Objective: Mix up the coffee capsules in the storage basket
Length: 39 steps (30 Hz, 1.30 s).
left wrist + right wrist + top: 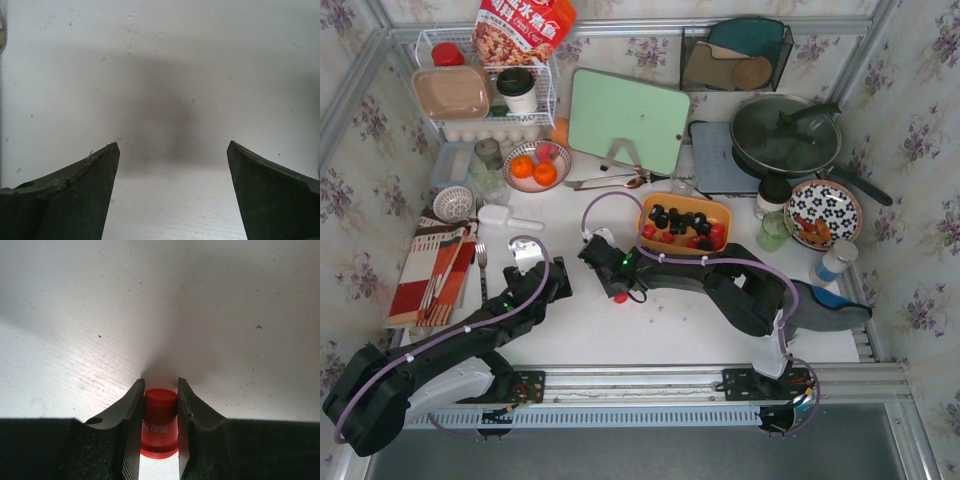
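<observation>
Black left arm (430, 365) and right arm (740, 290), each trailing a lilac cable (608, 195), end in dark ridged jaws.

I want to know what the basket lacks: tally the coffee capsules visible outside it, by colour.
Red capsule: 1, gripped by the right gripper, outside the storage basket
Black capsules: 0 outside; those seen lie in the basket
Total outside: 1

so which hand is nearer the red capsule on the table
Right. The right hand clasps the red capsule; the left hand sits open off to its left.
</observation>
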{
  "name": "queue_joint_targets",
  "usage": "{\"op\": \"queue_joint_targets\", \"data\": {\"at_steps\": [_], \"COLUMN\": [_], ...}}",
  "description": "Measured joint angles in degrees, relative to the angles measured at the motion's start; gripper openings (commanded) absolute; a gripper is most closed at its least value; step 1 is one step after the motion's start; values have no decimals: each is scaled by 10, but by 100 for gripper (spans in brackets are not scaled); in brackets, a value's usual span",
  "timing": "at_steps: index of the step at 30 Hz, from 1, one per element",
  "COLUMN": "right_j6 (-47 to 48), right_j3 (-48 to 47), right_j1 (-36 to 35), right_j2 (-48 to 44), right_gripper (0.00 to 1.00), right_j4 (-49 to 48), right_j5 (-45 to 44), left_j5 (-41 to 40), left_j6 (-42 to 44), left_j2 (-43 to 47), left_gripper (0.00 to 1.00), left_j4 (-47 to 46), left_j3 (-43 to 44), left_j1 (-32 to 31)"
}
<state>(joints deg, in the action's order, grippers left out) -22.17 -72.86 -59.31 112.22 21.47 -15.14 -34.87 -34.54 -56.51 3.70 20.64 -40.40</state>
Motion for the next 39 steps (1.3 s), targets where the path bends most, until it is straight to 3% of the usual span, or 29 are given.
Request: {"op": "queue_joint_targets", "data": {"at_steps": [8,16,28,39], "right_j6": [2,2,52,117], "right_j3": [5,21,89,145], "right_j1": [-1,-2,2,124], "right_j2": [-12,-76,-212,-337], "right_gripper": [16,14,13,12], "right_j4": [16,-3,-86,-163], "right_j5": [-5,-17,-166,-253], "left_j5": [0,0,1,2], "left_j6": [0,0,0,0], "left_j2": [0,0,-6,-7], "left_gripper": [91,91,91,91], "left_j4": [0,0,0,0], "left_j3": [0,0,0,0], "left_j1": [0,0,0,0]}}
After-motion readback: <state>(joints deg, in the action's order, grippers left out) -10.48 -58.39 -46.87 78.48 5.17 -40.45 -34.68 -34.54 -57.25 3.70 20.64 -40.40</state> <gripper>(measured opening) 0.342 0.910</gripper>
